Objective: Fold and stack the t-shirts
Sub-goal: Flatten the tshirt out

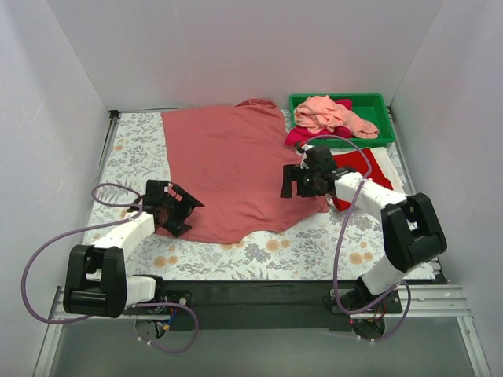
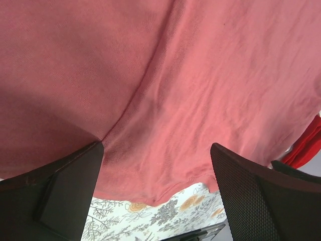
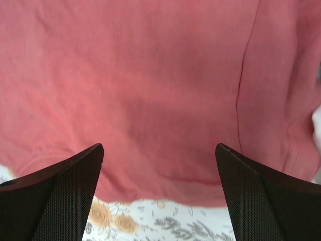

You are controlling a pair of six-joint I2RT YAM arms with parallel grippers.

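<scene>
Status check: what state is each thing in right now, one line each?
Dusty rose t-shirt: spread out, unfolded.
Left gripper: open, empty, over its near hem.
Right gripper: open, empty, over its hem.
Green bin: holds crumpled salmon pink t-shirt and magenta t-shirt.
Red t-shirt: lying on white t-shirt.

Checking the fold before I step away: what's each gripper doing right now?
Left gripper: open, holding nothing, above the dusty rose t-shirt.
Right gripper: open, holding nothing.

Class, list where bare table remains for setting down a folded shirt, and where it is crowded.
Bare: the strip left of the rose shirt, and the front strip between its hem and the near edge. Crowded: back right, with the bin and red shirt.
</scene>
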